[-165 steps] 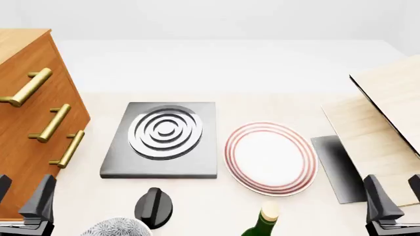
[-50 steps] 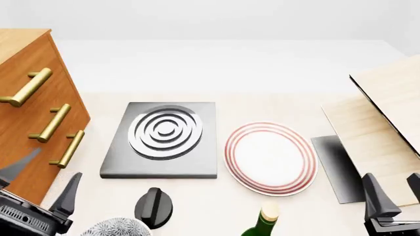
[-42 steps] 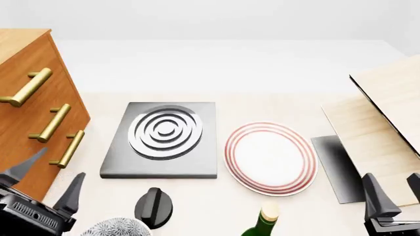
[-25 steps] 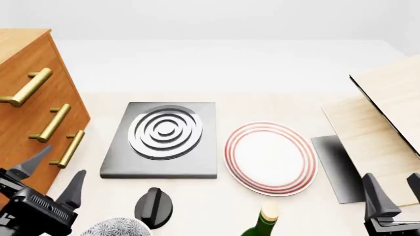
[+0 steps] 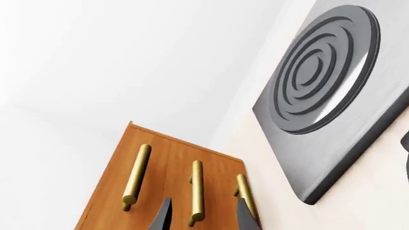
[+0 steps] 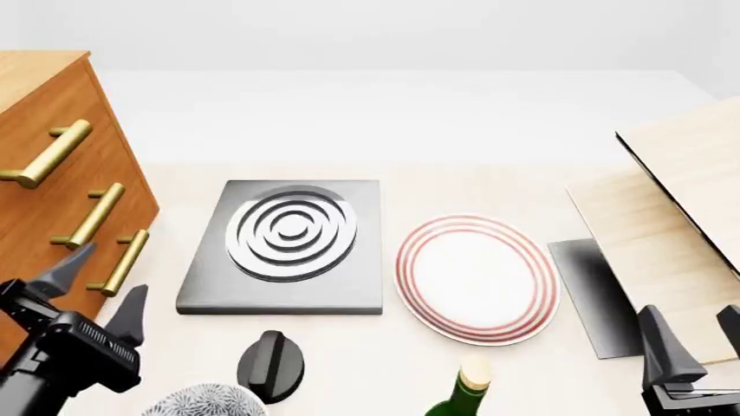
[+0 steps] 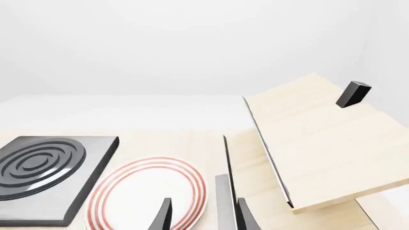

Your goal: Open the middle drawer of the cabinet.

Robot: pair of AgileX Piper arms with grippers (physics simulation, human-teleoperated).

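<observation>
Cabinet point(image 6: 47, 173) stands at the table's left edge, its three brass handles facing right, with the middle drawer point(image 6: 72, 227) flush with the drawers above and below. The left gripper point(image 6: 93, 290) hangs just in front of the middle handle, fingers spread and grasping nothing. The right gripper point(image 6: 694, 342) sits low at the right, also parted and empty, near the pale boards point(image 6: 671, 225).

Left hand point(image 6: 93, 295) spread and raised; right hand point(image 6: 694, 342) low.
</observation>
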